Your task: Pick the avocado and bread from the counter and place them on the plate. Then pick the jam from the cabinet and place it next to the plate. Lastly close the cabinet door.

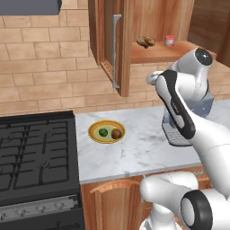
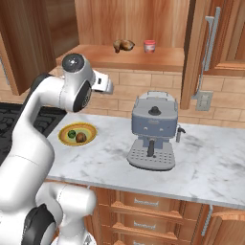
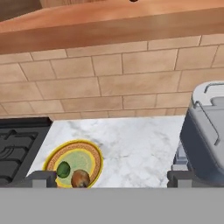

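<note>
Two fingers (image 3: 43, 178) of my gripper (image 3: 111, 179) stand wide apart, holding nothing and touching nothing. Below them, on the counter (image 1: 143, 148), the plate (image 3: 94, 153) carries the green avocado (image 3: 64, 169) and brown bread (image 3: 80, 178). Up on the cabinet (image 2: 143, 56) shelf sits the red jam (image 2: 150, 46).

1. The plate (image 1: 106, 131) has a yellow-orange rim and a pale green centre.
2. The avocado (image 1: 103, 132) is dark green; the bread (image 1: 117, 133) beside it is smooth brown.
3. The counter (image 1: 134, 152) is white marble with faint grey veins.
4. The cabinet (image 2: 143, 28) and the cabinet door (image 1: 108, 40) are reddish-brown wood; the door's bar handle (image 1: 116, 49) is grey.
5. The jam (image 2: 150, 46) is red on top with a paler body.
6. The pastry (image 2: 123, 45) on the shelf is lumpy tan-brown.
7. The coffee machine (image 2: 153, 129) is blue-grey.
8. The stove (image 1: 36, 157) is black.
9. The wall tiles (image 3: 109, 83) are tan.
</note>
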Available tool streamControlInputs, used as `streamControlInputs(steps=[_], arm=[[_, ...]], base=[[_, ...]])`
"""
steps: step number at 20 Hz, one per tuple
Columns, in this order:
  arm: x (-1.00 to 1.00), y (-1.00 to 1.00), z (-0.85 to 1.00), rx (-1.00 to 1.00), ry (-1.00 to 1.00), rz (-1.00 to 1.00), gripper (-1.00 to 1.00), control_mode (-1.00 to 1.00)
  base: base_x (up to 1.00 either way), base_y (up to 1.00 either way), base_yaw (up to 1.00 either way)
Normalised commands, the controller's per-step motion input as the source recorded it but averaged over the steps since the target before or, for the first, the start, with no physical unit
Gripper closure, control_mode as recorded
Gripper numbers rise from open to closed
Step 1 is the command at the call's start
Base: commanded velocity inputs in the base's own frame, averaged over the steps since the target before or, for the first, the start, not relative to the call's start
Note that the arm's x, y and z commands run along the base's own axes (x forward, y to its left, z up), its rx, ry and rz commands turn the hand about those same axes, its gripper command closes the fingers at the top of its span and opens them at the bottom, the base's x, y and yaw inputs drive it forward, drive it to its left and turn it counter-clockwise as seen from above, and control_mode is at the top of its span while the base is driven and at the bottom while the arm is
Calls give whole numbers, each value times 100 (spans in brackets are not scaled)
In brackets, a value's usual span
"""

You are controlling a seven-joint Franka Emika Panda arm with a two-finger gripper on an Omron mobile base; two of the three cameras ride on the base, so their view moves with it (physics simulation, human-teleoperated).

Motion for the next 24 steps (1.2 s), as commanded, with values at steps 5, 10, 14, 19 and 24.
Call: streamControlInputs(steps=[5,10,14,19,24], arm=[[0,-32,26,-4,0,0,-100,-100],[0,-31,27,-6,0,0,-100,-100],[0,-26,24,-7,0,0,-100,-100],[0,-20,20,-6,0,0,-100,-100],[0,-13,23,-2,0,0,-100,-100]], base=[[0,0,0],[0,0,0],[0,0,0],[0,0,0],[0,0,0]])
